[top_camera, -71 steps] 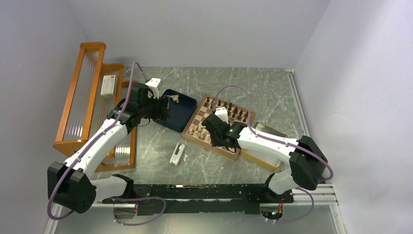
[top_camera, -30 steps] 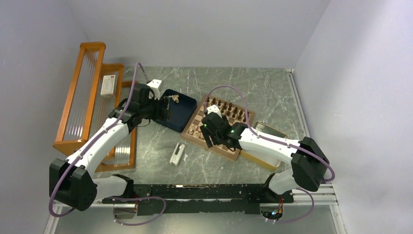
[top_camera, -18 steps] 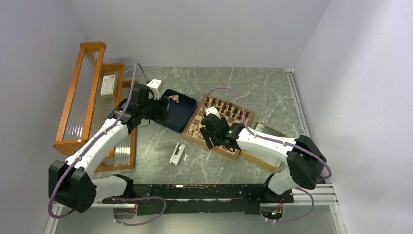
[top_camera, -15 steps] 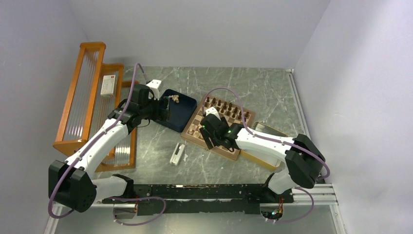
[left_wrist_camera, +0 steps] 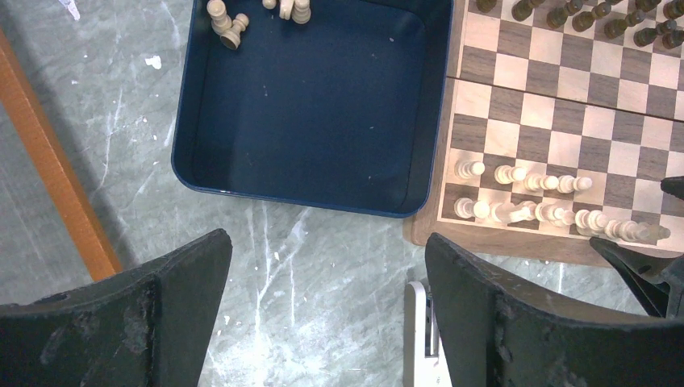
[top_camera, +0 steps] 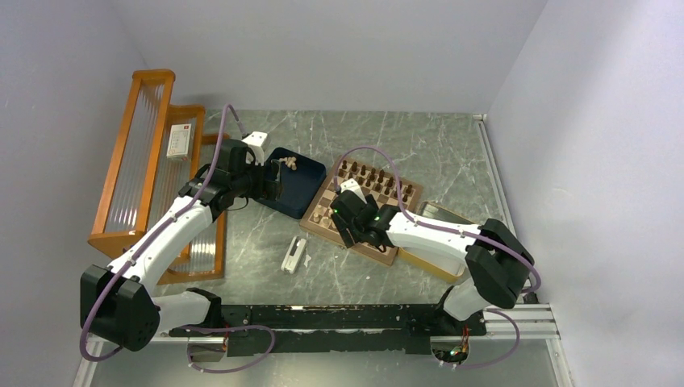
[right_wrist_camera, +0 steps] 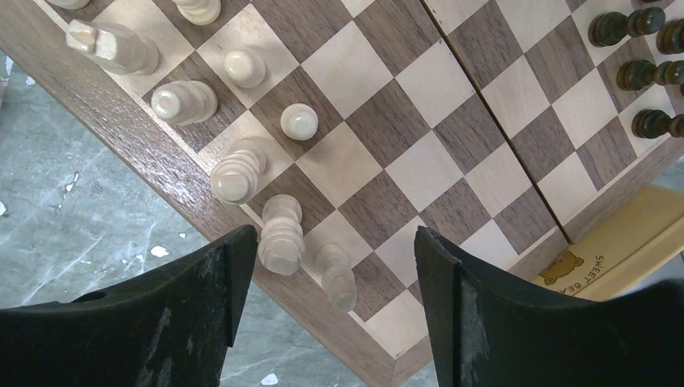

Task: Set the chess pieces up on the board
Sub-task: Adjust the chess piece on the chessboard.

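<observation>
The board lies at mid-table, turned at an angle. Dark chess pieces line its far side, and pale chess pieces stand in two rows on its near side. A few more pale pieces lie in the far corner of a dark blue tray. My left gripper hangs open and empty over the marble by the tray's near edge. My right gripper is open above the board's near rim. Two pale pieces stand between its fingers, with a gap to each finger.
A small white block lies on the marble in front of the board. An orange wooden rack runs along the left side. A pale yellow-rimmed tray sits against the board's right edge. Walls close in the table behind and to the right.
My right gripper has stayed at about the same spot over the board, opening wider. Over the last half second it has barely shifted. The left arm has not moved.
</observation>
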